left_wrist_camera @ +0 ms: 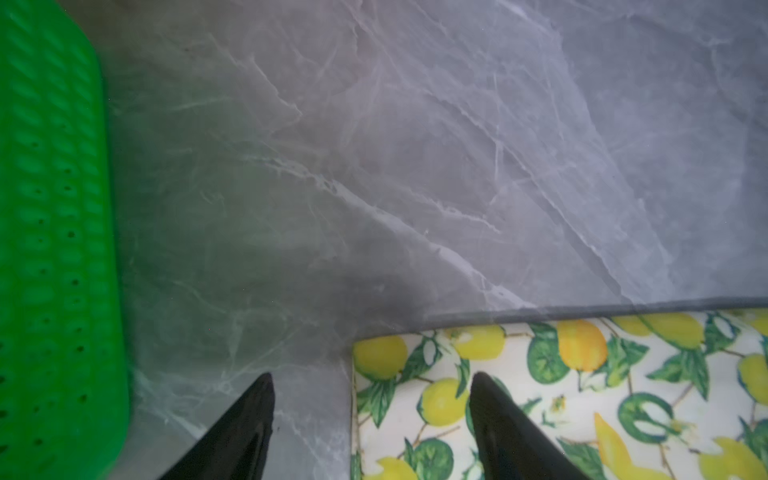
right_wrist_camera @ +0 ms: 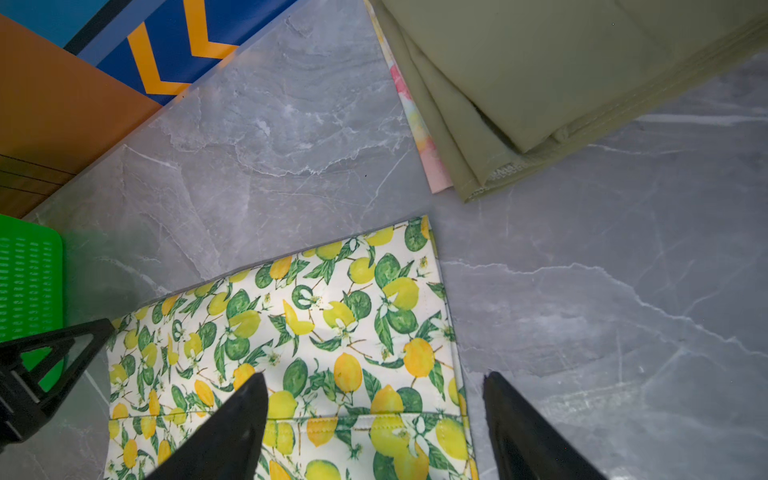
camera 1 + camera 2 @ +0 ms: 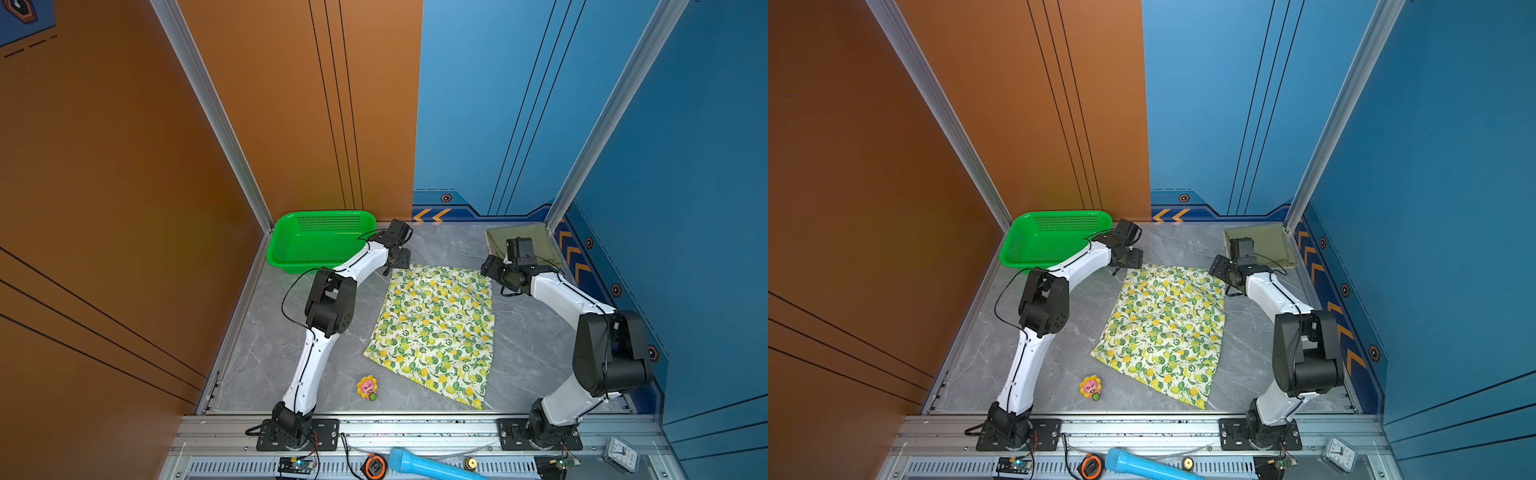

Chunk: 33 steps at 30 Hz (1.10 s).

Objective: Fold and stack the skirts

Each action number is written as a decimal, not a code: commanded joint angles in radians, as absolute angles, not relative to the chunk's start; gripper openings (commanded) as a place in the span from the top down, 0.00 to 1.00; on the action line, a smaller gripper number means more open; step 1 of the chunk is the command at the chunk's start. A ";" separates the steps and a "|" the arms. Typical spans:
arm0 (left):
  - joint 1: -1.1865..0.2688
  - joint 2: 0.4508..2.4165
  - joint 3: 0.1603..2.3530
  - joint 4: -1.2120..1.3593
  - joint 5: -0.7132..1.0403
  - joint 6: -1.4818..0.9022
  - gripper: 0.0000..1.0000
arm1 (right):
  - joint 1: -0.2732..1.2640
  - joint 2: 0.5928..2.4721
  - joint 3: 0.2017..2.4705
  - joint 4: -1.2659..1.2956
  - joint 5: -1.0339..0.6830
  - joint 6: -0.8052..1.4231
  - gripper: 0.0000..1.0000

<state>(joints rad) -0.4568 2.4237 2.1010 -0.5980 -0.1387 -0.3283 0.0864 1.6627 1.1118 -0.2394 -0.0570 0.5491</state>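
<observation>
Lemon skirt lies flat on the grey table, not folded yet. Left claw and right claw hang wide open over its 2 far corners, holding nothing. Olive skirt sits folded on the pastel skirt. Next, I think: pinch both corners.

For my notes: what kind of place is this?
Likely a robot test booth, not a home: left arm and right arm bolted to an aluminium rail, orange wall, blue wall, a marble-look tabletop.

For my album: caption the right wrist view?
Open right pincer straddles an edge of the lemon skirt; the folded olive skirt lies beyond.
</observation>
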 commanded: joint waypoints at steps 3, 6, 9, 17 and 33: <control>-0.445 2.471 2.163 -0.626 -0.102 -0.322 0.30 | 0.063 1.755 1.177 -0.224 -0.063 0.525 0.20; -0.443 2.474 2.153 -0.626 -0.077 -0.322 0.31 | 0.060 1.808 1.210 -0.218 -0.069 0.521 0.22; -0.437 2.479 2.146 -0.626 -0.060 -0.326 0.31 | 0.061 1.855 1.238 -0.216 -0.068 0.512 0.25; -0.423 2.483 2.143 -0.637 0.014 -0.353 0.34 | 0.049 1.933 1.270 -0.197 -0.069 0.507 0.31; -0.405 2.550 2.229 -0.706 0.150 -0.388 0.57 | 0.021 2.042 1.335 -0.175 -0.123 0.498 0.43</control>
